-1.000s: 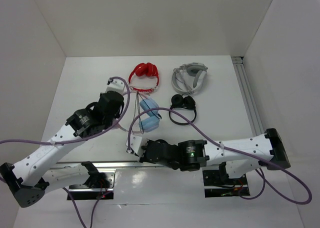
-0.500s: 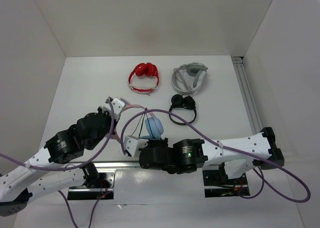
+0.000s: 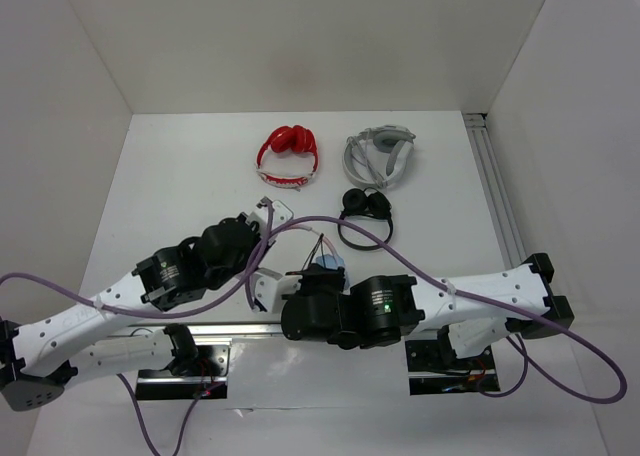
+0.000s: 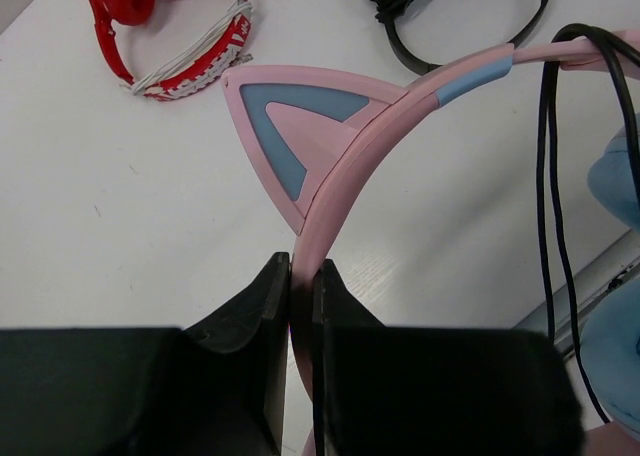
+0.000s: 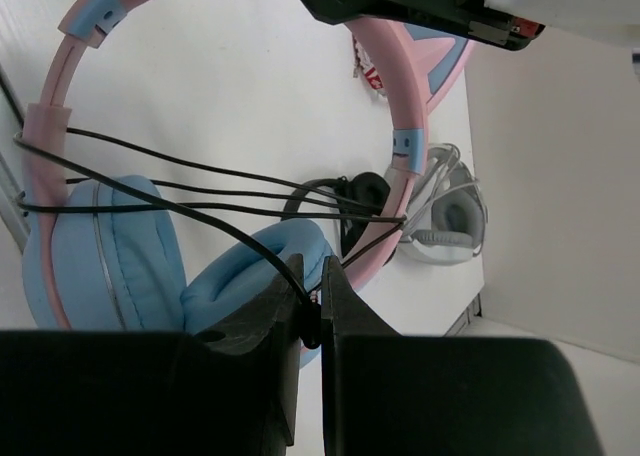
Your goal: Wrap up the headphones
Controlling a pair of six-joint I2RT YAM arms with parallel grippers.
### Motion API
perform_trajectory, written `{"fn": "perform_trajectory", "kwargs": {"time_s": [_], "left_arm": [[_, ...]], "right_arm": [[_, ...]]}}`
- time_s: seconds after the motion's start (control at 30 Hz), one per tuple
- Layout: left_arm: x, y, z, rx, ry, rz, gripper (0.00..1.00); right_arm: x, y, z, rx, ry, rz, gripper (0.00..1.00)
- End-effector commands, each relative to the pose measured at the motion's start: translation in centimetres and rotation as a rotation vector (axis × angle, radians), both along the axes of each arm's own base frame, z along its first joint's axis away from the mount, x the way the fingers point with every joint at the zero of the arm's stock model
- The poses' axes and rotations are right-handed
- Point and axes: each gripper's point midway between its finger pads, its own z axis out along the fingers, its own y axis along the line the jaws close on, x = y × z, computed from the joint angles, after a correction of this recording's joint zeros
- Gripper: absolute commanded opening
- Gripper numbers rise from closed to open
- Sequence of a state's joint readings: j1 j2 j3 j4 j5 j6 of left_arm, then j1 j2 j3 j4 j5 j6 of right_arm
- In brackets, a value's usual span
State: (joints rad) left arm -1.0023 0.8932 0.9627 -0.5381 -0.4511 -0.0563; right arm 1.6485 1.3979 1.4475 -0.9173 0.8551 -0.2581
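Note:
The headphones (image 5: 400, 96) have a pink headband with cat ears (image 4: 300, 146) and light blue earcups (image 5: 110, 246). In the top view only a bit of blue earcup (image 3: 328, 264) shows between the arms, near the front edge. My left gripper (image 4: 300, 276) is shut on the pink headband just below a cat ear; it also shows in the top view (image 3: 272, 212). The thin dark cable (image 5: 200, 166) runs across the headband in several strands. My right gripper (image 5: 312, 306) is shut on this cable beside an earcup, and sits just left of the blue earcup in the top view (image 3: 312, 274).
A red pair (image 3: 290, 154), a grey-white pair (image 3: 380, 154) and a small black pair (image 3: 364, 208) lie at the back of the white table. A metal rail (image 3: 495, 196) runs along the right side. White walls close in the left, back and right.
The headphones have moved nearer the front edge and to the right. My left gripper swung toward the front and then right with the headband. My right wrist shifted right and up.

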Motion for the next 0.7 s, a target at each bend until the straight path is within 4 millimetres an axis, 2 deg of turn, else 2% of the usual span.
{"fn": "perform_trajectory", "kwargs": {"time_s": [0.0,0.07,0.17,0.27,0.43,0.47,0.57,0.67], "left_arm": [[0.7,-1.3,2.6,-0.087,-0.047,0.003,0.00],[0.7,-1.3,2.6,-0.087,-0.047,0.003,0.00],[0.3,-0.8,3.7,-0.116,-0.069,-0.012,0.00],[0.0,-0.7,4.1,-0.134,-0.076,-0.021,0.00],[0.3,-1.1,2.7,-0.056,-0.049,-0.031,0.00],[0.6,-1.1,3.0,-0.054,-0.054,-0.022,0.00],[-0.1,-1.9,1.4,-0.007,0.000,-0.081,0.00],[0.1,-2.2,0.0,0.036,0.040,-0.077,0.00]], "right_arm": [[1.1,-0.9,2.5,0.022,-0.078,-0.049,0.00],[1.8,-1.8,2.2,-0.016,-0.139,-0.089,0.00],[2.4,-3.0,2.2,-0.039,-0.197,-0.125,0.00],[2.7,-3.6,3.4,0.008,-0.215,-0.141,0.00],[3.9,-5.2,3.9,-0.018,-0.327,-0.225,0.03],[4.2,-5.5,4.1,-0.018,-0.338,-0.242,0.03],[4.6,-6.0,4.0,-0.021,-0.342,-0.252,0.04],[5.0,-6.4,3.6,-0.022,-0.340,-0.252,0.04]]}}
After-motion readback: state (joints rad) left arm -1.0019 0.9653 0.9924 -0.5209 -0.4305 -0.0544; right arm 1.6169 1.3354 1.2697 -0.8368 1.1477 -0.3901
